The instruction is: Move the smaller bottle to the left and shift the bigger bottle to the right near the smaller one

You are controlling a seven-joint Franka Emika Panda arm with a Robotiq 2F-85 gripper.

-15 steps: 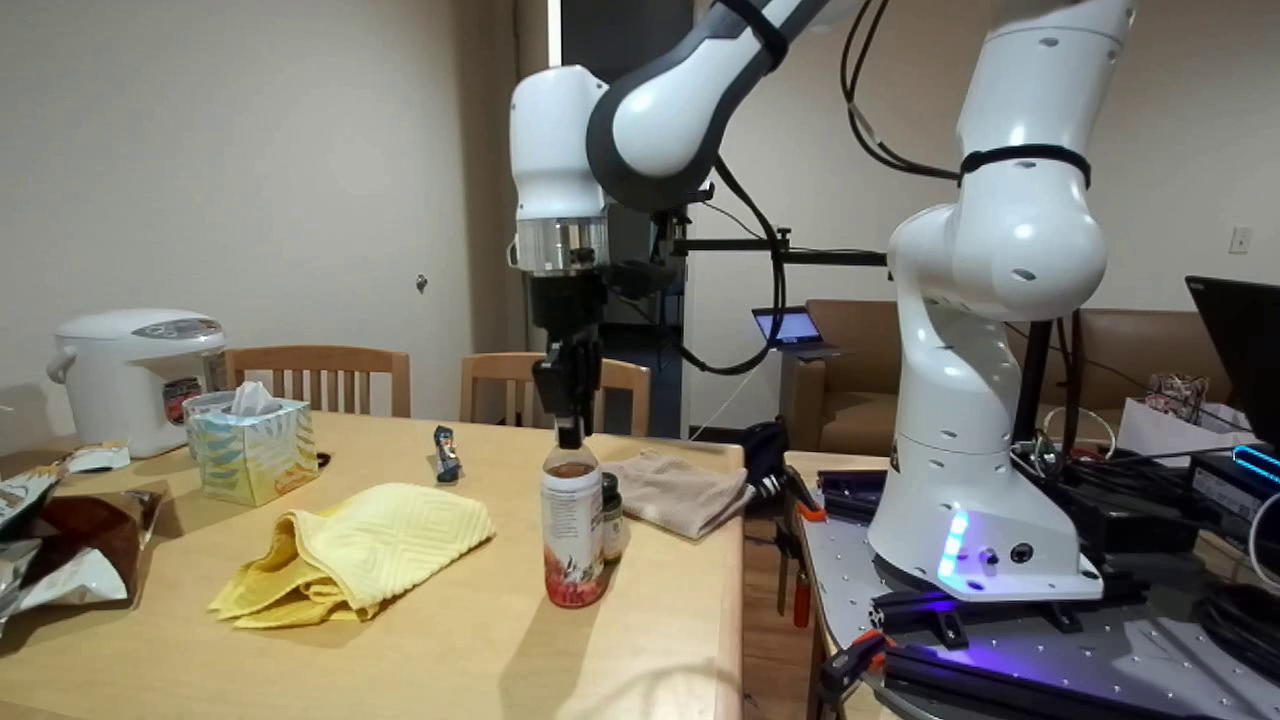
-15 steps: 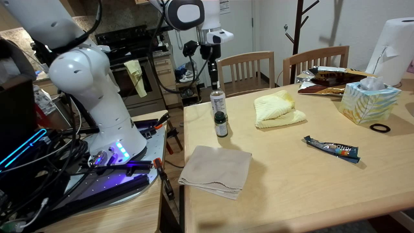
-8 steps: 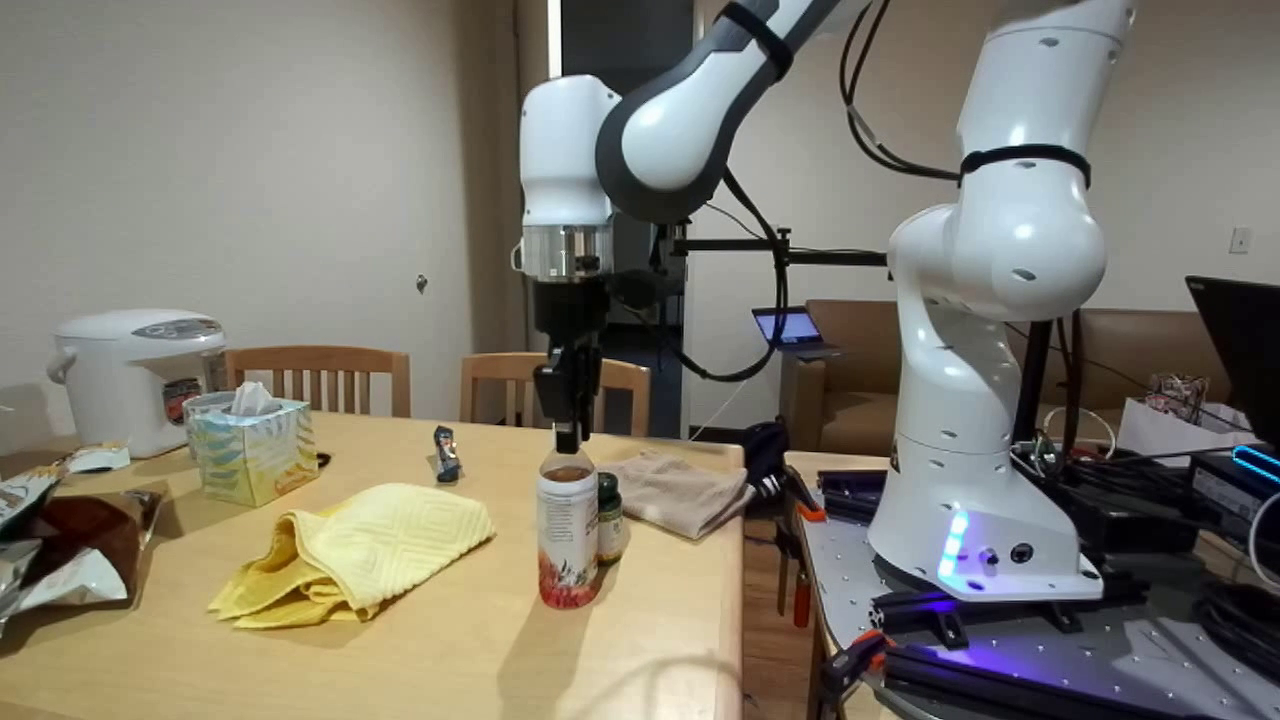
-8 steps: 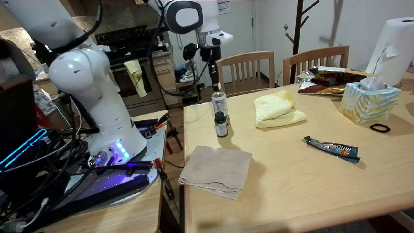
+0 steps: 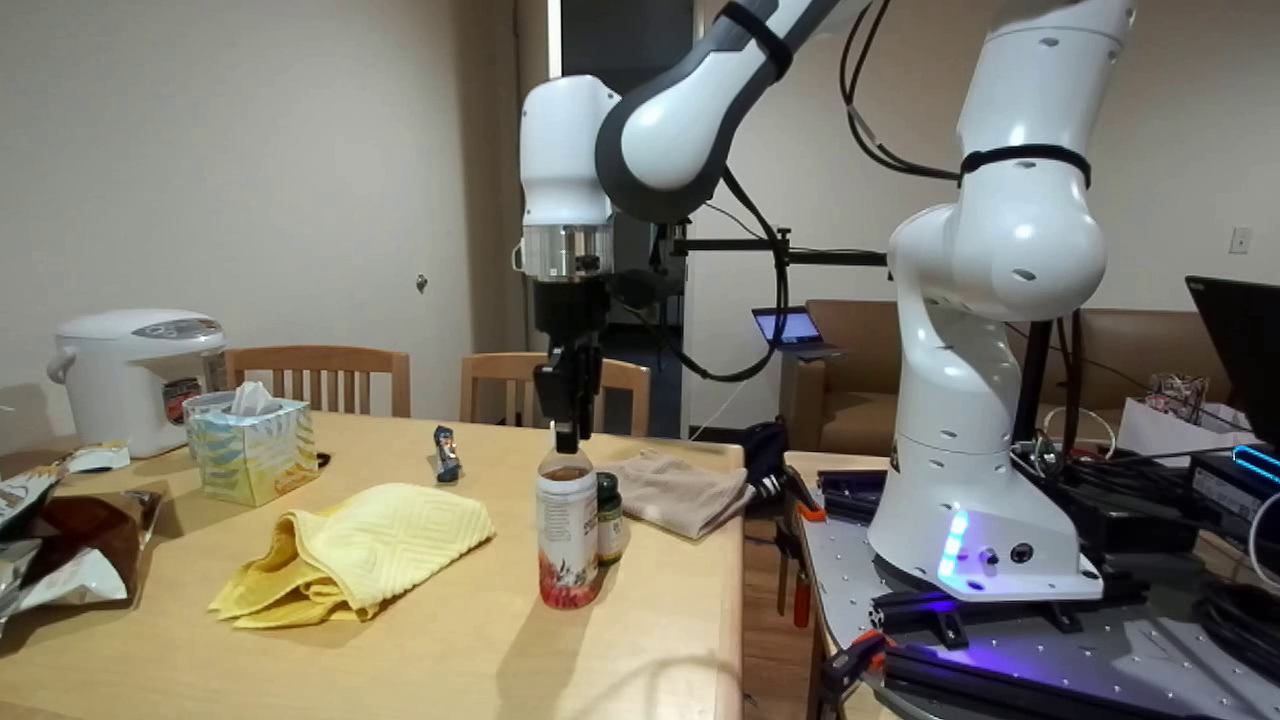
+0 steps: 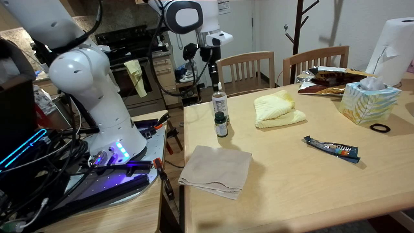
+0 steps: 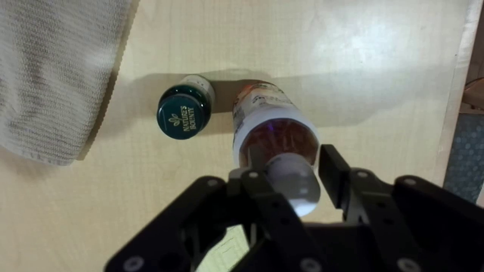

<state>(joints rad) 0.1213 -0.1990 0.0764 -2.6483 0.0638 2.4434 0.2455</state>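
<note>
The bigger bottle, with a white cap, white-and-red label and brown drink, stands upright on the table in both exterior views (image 5: pixel 567 535) (image 6: pixel 221 103) and the wrist view (image 7: pixel 264 99). The smaller bottle, dark green with a dark green cap, stands beside it in both exterior views (image 5: pixel 609 528) (image 6: pixel 221 126) and the wrist view (image 7: pixel 182 115), with a small gap between them. My gripper (image 5: pixel 570 438) (image 6: pixel 216 88) (image 7: pixel 291 160) is open, its fingers around the bigger bottle's cap. The right finger in the wrist view is clear of the cap; contact at the left finger cannot be told.
A beige cloth (image 6: pixel 216 170) (image 7: pixel 56 75) lies near the smaller bottle. A yellow towel (image 5: pixel 370 550) lies on the bigger bottle's other side. A snack bar (image 6: pixel 333 149), tissue box (image 6: pixel 368 102) and chip bags (image 6: pixel 336 79) lie farther away. The table edge (image 5: pixel 742 600) runs beside the bottles.
The arm lowered slightly and the bigger bottle shifted a little left in an exterior view, widening what shows of the smaller bottle. Since half a second ago the fingers parted, showing more of the cap.
</note>
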